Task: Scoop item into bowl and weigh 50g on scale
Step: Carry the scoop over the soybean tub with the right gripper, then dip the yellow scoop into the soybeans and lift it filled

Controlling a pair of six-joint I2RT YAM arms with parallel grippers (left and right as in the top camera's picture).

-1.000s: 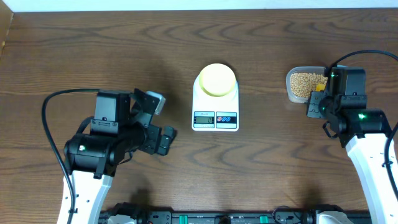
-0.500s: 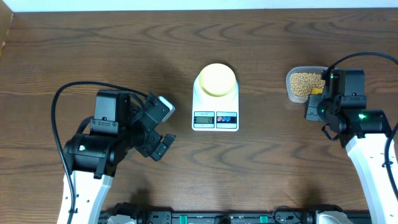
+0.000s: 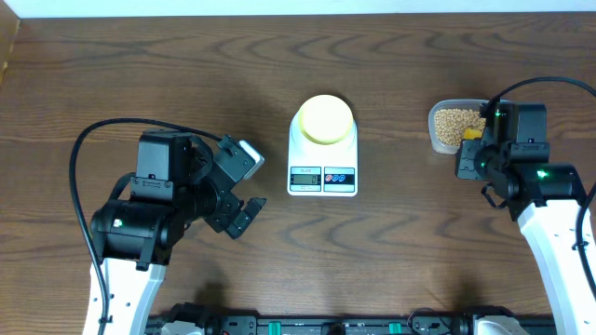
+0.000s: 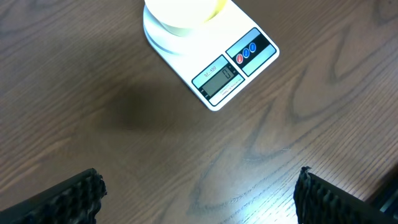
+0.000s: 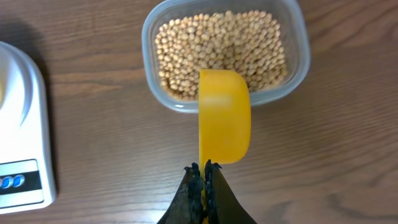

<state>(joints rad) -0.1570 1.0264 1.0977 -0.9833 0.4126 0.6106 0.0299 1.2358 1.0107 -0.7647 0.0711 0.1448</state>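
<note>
The pale yellow bowl (image 3: 324, 118) sits on the white scale (image 3: 323, 166) at the table's middle; both show in the left wrist view, bowl (image 4: 183, 12) and scale (image 4: 233, 68). The beans (image 3: 453, 123) fill a clear tub (image 3: 438, 140) at the right, seen in the right wrist view as beans (image 5: 217, 46) in the tub (image 5: 298, 59). My right gripper (image 5: 203, 171) is shut on a yellow measuring spoon (image 5: 224, 115), held at the tub's near rim with its bowl facing left. My left gripper (image 4: 199, 193) is open and empty, left of and nearer than the scale.
The scale's LCD (image 4: 216, 78) and its red and blue buttons (image 4: 247, 51) face the front. Black cables loop behind both arms. A pale strip runs along the table's far edge (image 3: 279, 7).
My left gripper turned almost in place. My right gripper with the spoon stayed at the tub's rim.
</note>
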